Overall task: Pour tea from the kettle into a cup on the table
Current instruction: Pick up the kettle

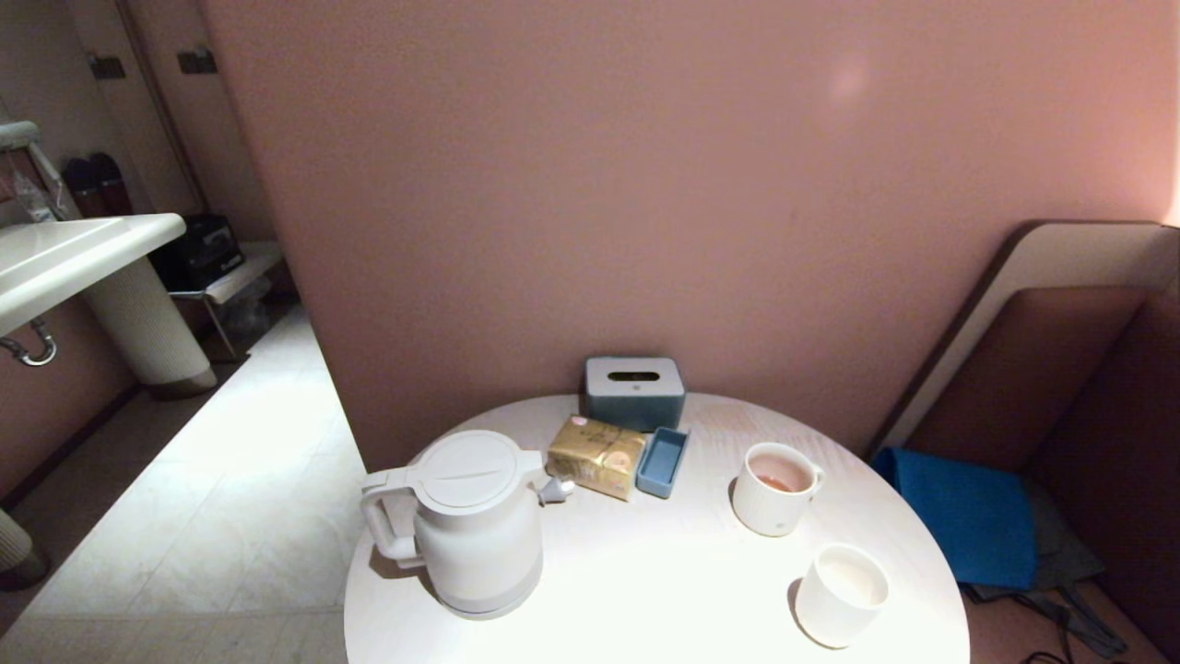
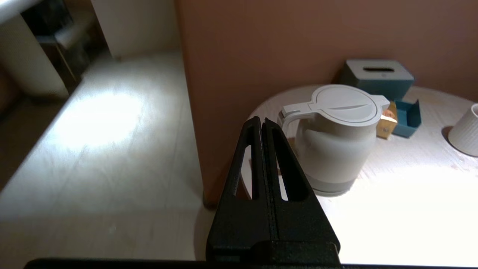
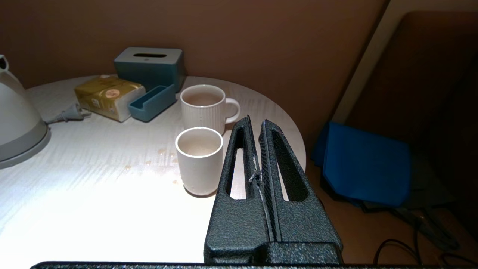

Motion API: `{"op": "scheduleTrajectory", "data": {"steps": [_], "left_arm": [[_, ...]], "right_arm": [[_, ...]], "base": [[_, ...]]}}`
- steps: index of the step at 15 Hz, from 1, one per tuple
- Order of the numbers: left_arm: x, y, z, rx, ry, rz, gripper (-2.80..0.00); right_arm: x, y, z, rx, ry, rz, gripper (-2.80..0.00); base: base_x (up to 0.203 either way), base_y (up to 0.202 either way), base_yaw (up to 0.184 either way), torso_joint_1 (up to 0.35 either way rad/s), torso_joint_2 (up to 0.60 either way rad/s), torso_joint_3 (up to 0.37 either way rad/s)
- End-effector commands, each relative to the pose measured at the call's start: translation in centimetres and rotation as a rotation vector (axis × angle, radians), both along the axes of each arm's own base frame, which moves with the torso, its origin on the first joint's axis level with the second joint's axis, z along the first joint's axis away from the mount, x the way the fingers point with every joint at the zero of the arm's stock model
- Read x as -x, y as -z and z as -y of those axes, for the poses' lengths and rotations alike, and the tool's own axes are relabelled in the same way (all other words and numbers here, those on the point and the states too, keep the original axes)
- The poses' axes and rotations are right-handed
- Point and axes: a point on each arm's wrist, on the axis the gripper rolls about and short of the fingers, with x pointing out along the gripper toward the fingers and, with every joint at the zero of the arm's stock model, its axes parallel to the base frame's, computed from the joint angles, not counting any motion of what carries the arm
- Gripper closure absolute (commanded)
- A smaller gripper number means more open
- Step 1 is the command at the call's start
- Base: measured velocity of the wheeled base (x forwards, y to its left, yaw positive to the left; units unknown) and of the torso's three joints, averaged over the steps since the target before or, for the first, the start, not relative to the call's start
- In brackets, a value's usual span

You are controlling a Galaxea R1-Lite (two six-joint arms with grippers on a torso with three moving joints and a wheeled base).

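Left tool [image 2: 262, 122] hangs off the desk's edge with its two fingers pressed flat together, holding nothing; the kettle [image 2: 336, 138] stands just ahead of it and a little to one side, its loop handle turned toward the tool. Right tool [image 3: 255, 125] is clenched on nothing as well, poised over the near rim of the desk [image 3: 93, 194], with the cup [image 3: 199, 160] just beside and slightly beyond its tips.

Judging by this, the step in hand is the reach for the kettle, and it falls to the left tool. The fingers must part before the approach, wide enough to pass one on each side of the handle's upright bar. Coming in level with the middle of that bar looks best (too high and the flat lid gets in the way, too low and the kettle will swing when lifted). The kettle looks heavy and smooth, so a firm, deep bite matters.

Beyond the cup from the right tool stands a white mug [image 3: 204, 108] with a handle, already holding reddish liquid; it is not the target. The cord's plug [image 3: 71, 113] lies loose on the desk beside a yellow packet [image 3: 108, 96], a small blue tray [image 3: 151, 102] and a tissue box [image 3: 149, 65], so a lift should go straight up to avoid dragging the plug into them. A few droplets sit on the desk near the cup, hinting the surface may be slick there.
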Motion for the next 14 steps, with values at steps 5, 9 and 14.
{"op": "scheduleTrajectory", "data": {"steps": [5, 9, 14], "left_arm": [[-11.4, 0.4, 0.3, 0.082, 0.013, -0.709, 0.00], [-14.0, 7.1, 1.8, 0.156, 0.054, -0.819, 0.00], [-16.5, 11.5, 2.8, 0.213, 0.092, -0.674, 0.00]], "right_arm": [[0.0, 0.0, 0.0, 0.000, -0.002, 0.000, 0.00], [0.0, 0.0, 0.0, 0.000, 0.000, 0.000, 0.00], [0.0, 0.0, 0.0, 0.000, 0.001, -0.001, 0.00]], "base": [[0.000, 0.000, 0.000, 0.000, 0.00, 0.000], [0.000, 0.000, 0.000, 0.000, 0.00, 0.000], [0.000, 0.000, 0.000, 0.000, 0.00, 0.000]]}}
